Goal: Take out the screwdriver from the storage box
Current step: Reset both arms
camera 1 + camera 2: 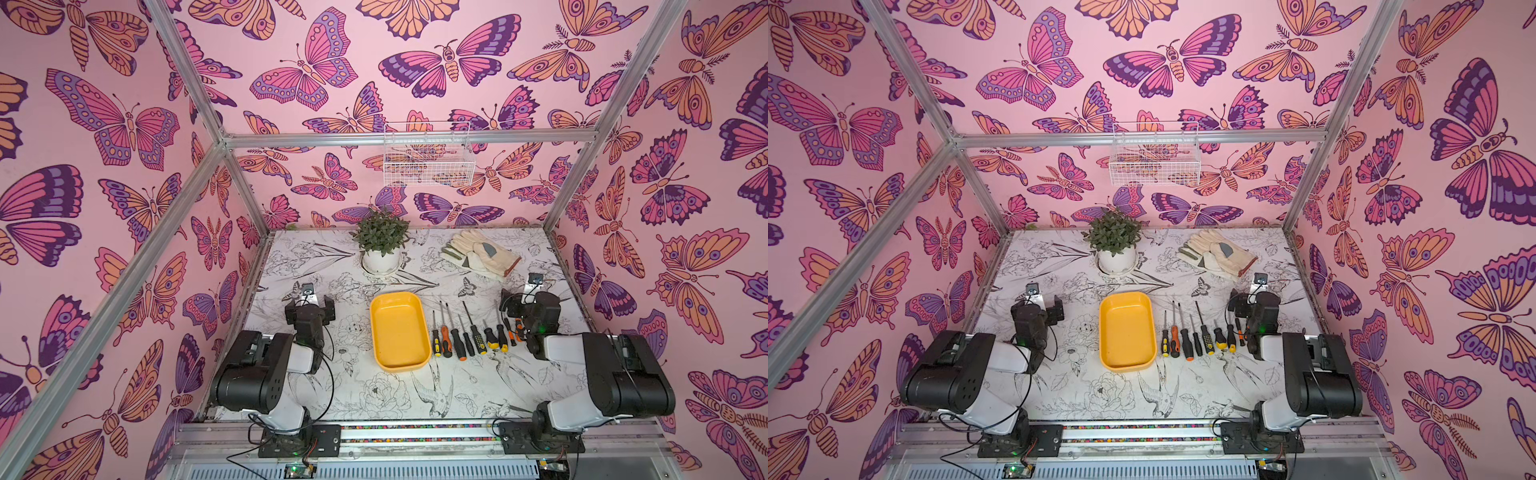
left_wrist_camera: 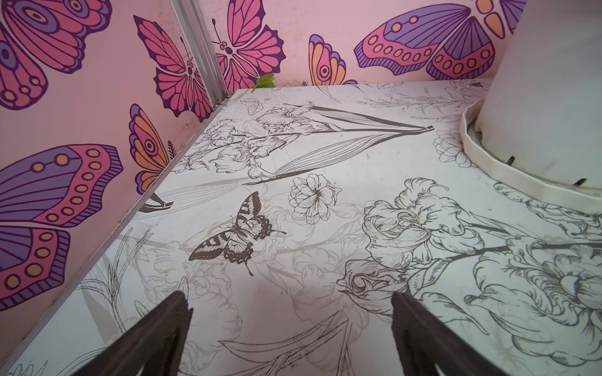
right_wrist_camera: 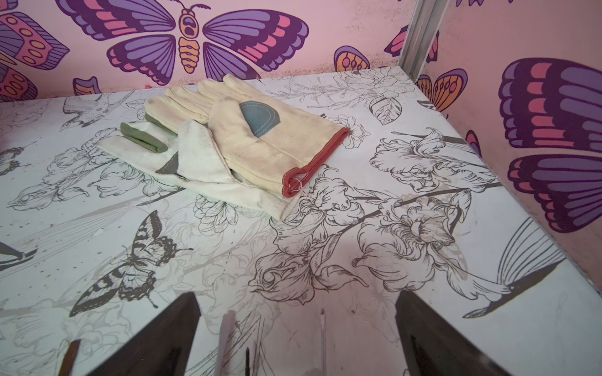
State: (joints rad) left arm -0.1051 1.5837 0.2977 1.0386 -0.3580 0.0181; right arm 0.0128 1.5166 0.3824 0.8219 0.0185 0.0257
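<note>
You're looking at the storage box (image 1: 400, 332) sitting mid-bench (image 1: 457, 395), and in both top views its yellow floor is showing bare: no screwdriver is lying in it. The screwdrivers (image 1: 476, 337) are lying in a neat row on the bench just beside the box, on the right arm's side, with handles toward the robot and tips pointing at the back wall.

Your left gripper (image 2: 290, 299) is hanging released, jaws spread wide and holding nothing, over bare bench on the box's other side. Your right gripper (image 3: 298, 298) is gaping and empty too, hovering over the outer end of that row. In the right wrist view, a few shaft tips are peeking in between its fingers.

Here's what I'm worrying about. Judging by the bare box, the job is looking done, so going back in means clenching on air or scraping the plastic. That shallow box is probably light, and a nudge from either arm risks sliding it into the row. If the right gripper is dropping straight down from here, it's likely landing on thin shafts and scattering or rolling them across the bench.
</note>
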